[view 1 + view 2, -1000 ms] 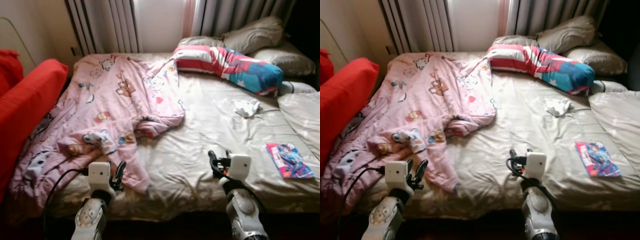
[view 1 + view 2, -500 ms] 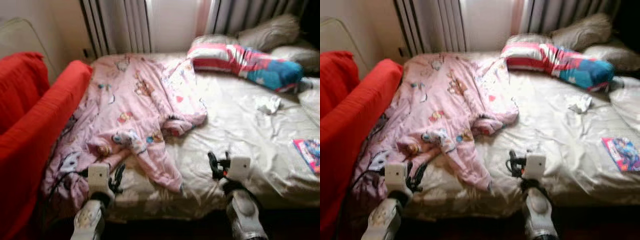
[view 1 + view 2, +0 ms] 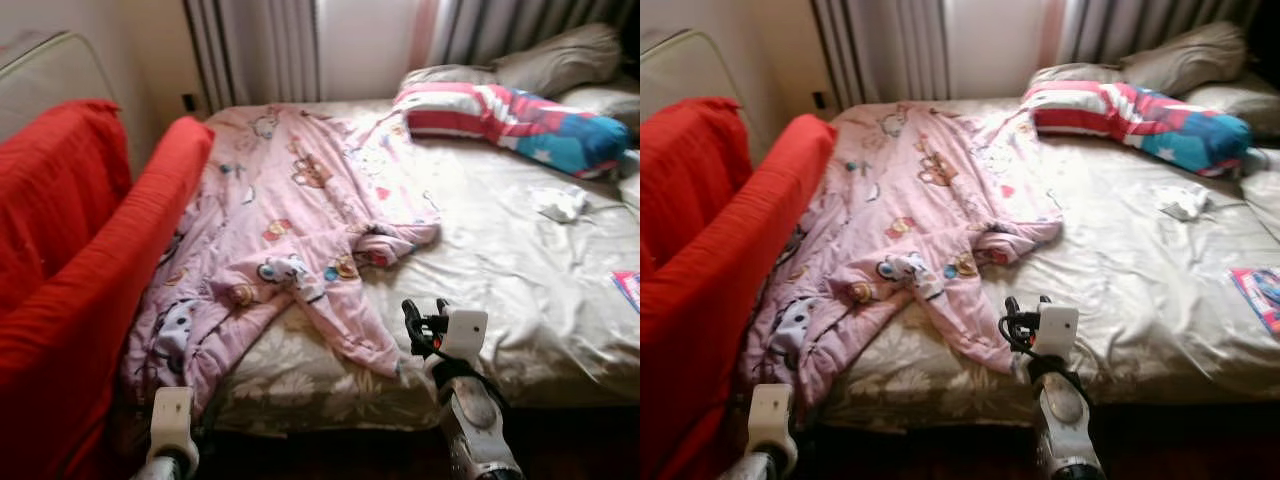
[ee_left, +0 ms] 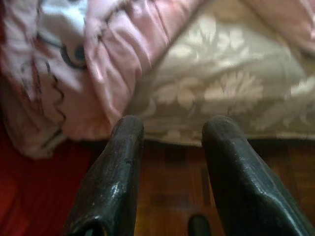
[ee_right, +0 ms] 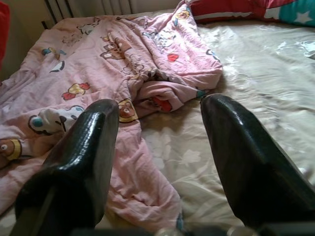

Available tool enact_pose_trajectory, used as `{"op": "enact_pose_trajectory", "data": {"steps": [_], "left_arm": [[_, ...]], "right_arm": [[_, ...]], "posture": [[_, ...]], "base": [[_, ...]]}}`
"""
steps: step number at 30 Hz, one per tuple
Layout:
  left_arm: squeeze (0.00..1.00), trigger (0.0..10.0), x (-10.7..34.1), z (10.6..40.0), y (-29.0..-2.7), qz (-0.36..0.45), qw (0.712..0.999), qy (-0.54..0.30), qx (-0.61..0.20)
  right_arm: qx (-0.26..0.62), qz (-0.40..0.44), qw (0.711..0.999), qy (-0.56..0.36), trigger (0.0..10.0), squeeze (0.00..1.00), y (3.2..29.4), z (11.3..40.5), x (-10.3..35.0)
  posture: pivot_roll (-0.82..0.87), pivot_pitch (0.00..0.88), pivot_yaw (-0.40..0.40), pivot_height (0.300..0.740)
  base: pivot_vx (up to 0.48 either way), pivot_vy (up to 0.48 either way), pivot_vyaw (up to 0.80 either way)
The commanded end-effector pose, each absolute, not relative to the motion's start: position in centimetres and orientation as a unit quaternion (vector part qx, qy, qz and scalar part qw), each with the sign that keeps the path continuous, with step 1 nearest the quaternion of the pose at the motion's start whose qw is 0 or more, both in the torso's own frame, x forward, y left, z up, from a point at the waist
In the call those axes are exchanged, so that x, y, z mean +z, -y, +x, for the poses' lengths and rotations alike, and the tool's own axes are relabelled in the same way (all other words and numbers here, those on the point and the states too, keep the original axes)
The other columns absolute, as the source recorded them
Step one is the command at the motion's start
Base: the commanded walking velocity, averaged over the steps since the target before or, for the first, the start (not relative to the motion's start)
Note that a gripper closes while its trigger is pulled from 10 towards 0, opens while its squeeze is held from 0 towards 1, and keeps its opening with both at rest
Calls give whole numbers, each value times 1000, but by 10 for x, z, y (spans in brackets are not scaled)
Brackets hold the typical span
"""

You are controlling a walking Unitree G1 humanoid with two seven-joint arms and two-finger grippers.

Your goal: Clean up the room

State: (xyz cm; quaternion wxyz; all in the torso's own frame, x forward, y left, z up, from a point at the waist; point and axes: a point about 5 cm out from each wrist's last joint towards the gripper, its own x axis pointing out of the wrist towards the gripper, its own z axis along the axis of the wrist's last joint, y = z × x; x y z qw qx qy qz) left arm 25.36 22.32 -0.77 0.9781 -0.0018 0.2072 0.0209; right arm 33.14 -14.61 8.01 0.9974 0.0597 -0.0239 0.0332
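Note:
A pink blanket point(image 3: 300, 210) printed with cartoon figures lies crumpled over the left half of the bed point(image 3: 500, 270), and its near corner hangs off the bed's front left edge. My right gripper point(image 3: 422, 318) stands open just above the near edge of the bed, right beside the blanket's hanging tip. In its wrist view the right gripper point(image 5: 157, 108) has nothing between its fingers. My left gripper point(image 4: 172, 125) is open and low, in front of the bed's corner, with the blanket's hanging fold point(image 4: 98, 73) just ahead of it.
A red sofa point(image 3: 70, 260) stands close against the bed's left side. A striped and blue pillow point(image 3: 520, 120), a white crumpled cloth point(image 3: 560, 203) and a booklet point(image 3: 628, 288) lie on the bed's right half. Beige pillows point(image 3: 560, 60) sit at the head. Wooden floor point(image 4: 172, 187) lies below.
The camera has swung left, so more of the red sofa shows and the booklet sits at the right edge. My left arm has sunk lower, below the bed's edge.

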Motion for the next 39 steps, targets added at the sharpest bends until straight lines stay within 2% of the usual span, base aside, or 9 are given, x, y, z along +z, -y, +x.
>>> {"op": "enact_pose_trajectory", "data": {"steps": [1, 9, 14, 17, 33, 39], "left_arm": [[0, 10000, -20, 241, -230, 10, 969, -246, 24], [0, 10000, -38, 224, -234, 6, 955, -293, 36], [0, 10000, -38, 224, -235, -1, 957, -288, 41], [0, 10000, -38, 225, -234, -2, 958, -285, 41], [0, 10000, -43, 221, -233, 1, 954, -296, 36], [0, 10000, -41, 223, -231, -10, 958, -286, 31]], "right_arm": [[31, 63, 997, 18, 10000, 0, 145, 329, 76], [36, 53, 998, 16, 10000, 0, 145, 329, 76], [48, 47, 998, 21, 10000, 0, 143, 328, 77], [49, 47, 997, 24, 10000, 0, 142, 328, 77], [42, 47, 998, 23, 10000, 0, 144, 329, 77], [54, 36, 998, 21, 10000, 0, 141, 328, 76]], "posture": [[31, 188, 36, 740], [32, 189, 36, 740], [32, 187, 36, 740], [32, 183, 37, 740], [21, 154, 44, 740], [20, 153, 44, 740]], "base": [[0, 0, 0], [0, 0, 0], [0, 0, 213], [277, 0, 800], [321, 0, 0], [0, 0, 470]]}}
